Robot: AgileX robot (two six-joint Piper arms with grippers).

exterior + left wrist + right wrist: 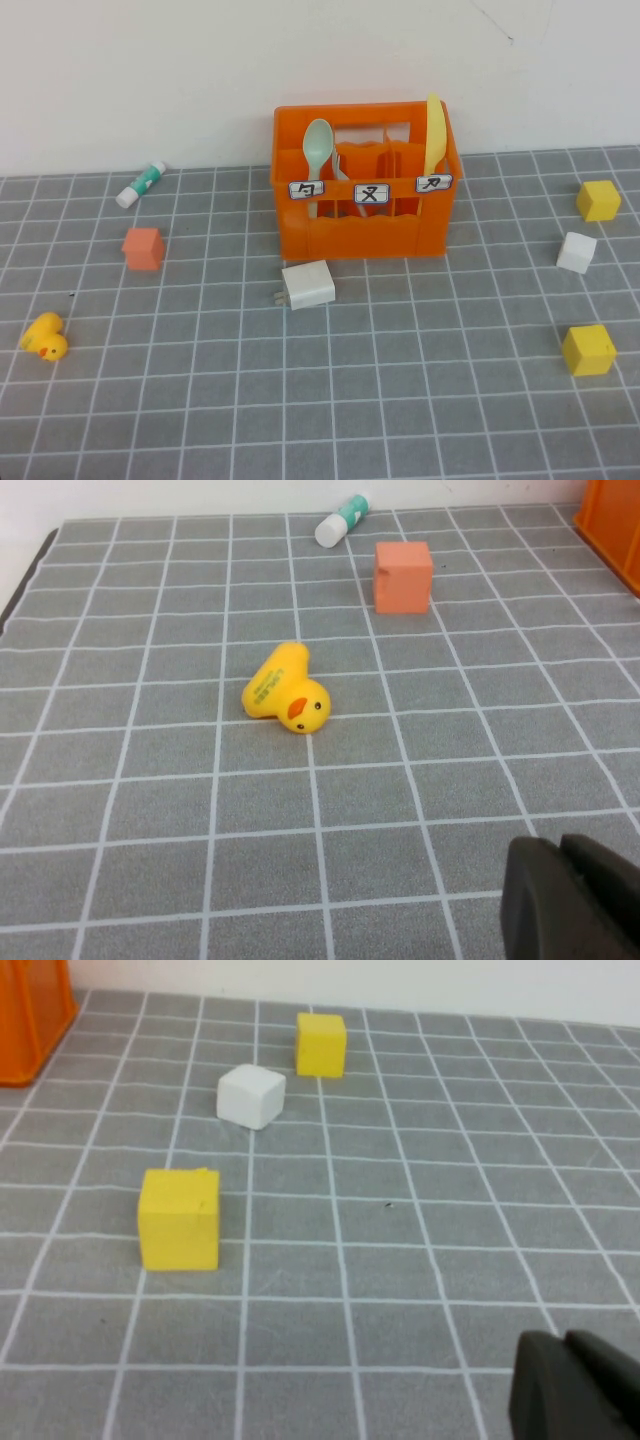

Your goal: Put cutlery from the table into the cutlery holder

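The orange cutlery holder [365, 230] stands at the back middle of the grey grid table [320, 400]. The mint-green spoon [319, 150] stands in its left compartment. The pale yellow knife [434, 135] stands in its right compartment. A grey handle [345, 185] shows in the middle compartment, likely the fork. Neither arm shows in the high view. My left gripper [562, 848] is shut and empty over the table near the duck. My right gripper [565, 1343] is shut and empty over the table near the yellow cubes. A corner of the holder shows in each wrist view [612, 530] [32, 1015].
A white charger plug [308, 285] lies in front of the holder. On the left are a white-and-green tube [141, 183], a small orange cube [143, 248] and a yellow duck [45, 337]. On the right are two yellow cubes [598, 200] [588, 350] and a white cube [576, 252].
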